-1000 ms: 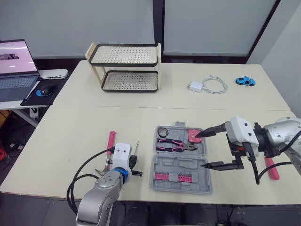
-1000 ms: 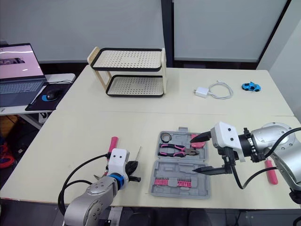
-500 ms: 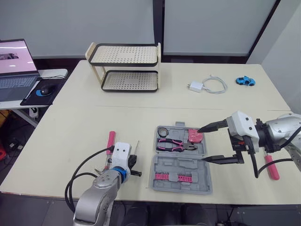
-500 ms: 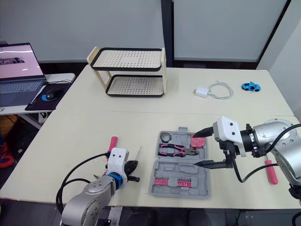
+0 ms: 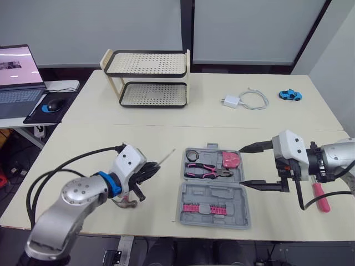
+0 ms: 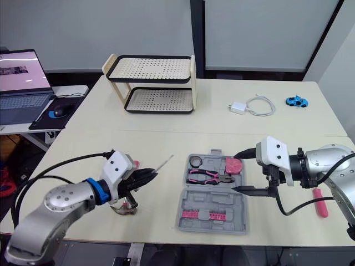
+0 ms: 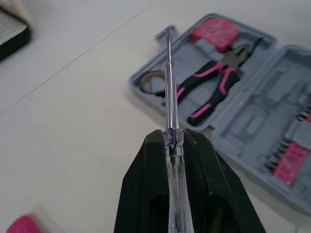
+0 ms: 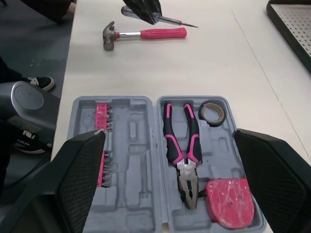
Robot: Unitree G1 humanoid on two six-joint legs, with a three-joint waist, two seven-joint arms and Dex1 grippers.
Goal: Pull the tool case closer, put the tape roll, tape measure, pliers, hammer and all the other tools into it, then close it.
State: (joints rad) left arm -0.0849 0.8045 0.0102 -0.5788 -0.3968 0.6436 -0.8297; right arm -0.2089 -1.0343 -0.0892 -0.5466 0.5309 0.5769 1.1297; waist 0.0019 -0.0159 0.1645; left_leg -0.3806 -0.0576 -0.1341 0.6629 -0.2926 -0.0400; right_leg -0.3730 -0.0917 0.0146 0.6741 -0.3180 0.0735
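Clear-plastic handle pinched thinly in our left gripper [image 7: 173,138], we hold the screwdriver [image 7: 169,82] above the table beside the open case [image 5: 222,197], right gripper [image 5: 242,166] spread wide, and it may swivel and miss its slot.
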